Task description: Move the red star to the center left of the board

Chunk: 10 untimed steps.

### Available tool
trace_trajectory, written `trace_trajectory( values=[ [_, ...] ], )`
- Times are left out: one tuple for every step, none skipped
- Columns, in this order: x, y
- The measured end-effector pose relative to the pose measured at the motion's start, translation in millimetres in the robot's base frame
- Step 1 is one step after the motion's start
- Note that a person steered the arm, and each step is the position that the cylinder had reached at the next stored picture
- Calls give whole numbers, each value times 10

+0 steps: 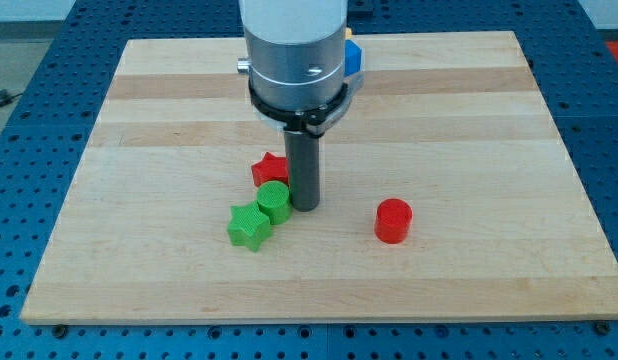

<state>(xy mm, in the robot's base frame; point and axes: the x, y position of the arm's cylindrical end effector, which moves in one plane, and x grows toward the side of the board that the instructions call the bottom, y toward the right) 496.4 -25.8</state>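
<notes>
The red star (268, 169) lies a little left of the board's middle, partly behind the rod. My tip (305, 206) rests on the board just right of the green cylinder (274, 202) and below right of the red star, touching or nearly touching the cylinder. The green star (249, 226) sits at the cylinder's lower left, against it. The three blocks form a tight cluster.
A red cylinder (393, 220) stands alone to the right of my tip. A blue block (353, 57) shows at the board's top edge, mostly hidden behind the arm. The wooden board (139, 130) lies on a blue perforated table.
</notes>
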Motion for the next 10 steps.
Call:
trace_trajectory(
  values=[
    [-253,-65],
    [-556,-392],
    [-577,-801],
    [-577,-1092],
    [-345,-1017],
    [13,-1001],
    [221,-1103],
    [417,-1287],
    [377,-1424],
    [206,-1583]
  ],
)
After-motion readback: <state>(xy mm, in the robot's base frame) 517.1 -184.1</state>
